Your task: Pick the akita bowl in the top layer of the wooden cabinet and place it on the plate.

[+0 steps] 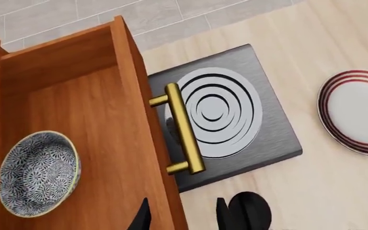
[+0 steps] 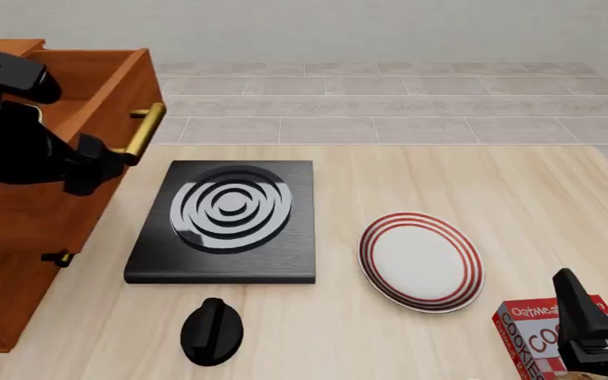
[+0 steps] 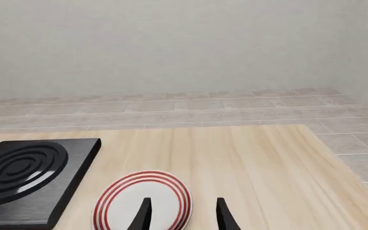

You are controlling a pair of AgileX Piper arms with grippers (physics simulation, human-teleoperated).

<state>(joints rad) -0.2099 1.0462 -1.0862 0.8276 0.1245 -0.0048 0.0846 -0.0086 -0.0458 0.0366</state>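
Top layer [image 1: 94, 143] open above; akita bowl [image 1: 38, 173] reachable.

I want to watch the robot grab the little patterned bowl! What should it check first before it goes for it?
1. Top drawer of the reddish-brown wooden cabinet pulled open: ok.
2. Small round dark-and-white patterned bowl lying in the drawer, uncovered: ok.
3. Left gripper open and empty: ok.
4. Left gripper lined up over the bowl: not ok, it sits by the drawer's front with the brass bar handle.
5. Round white plate with red rings bare: ok.
6. Right gripper away from the drawer: ok.
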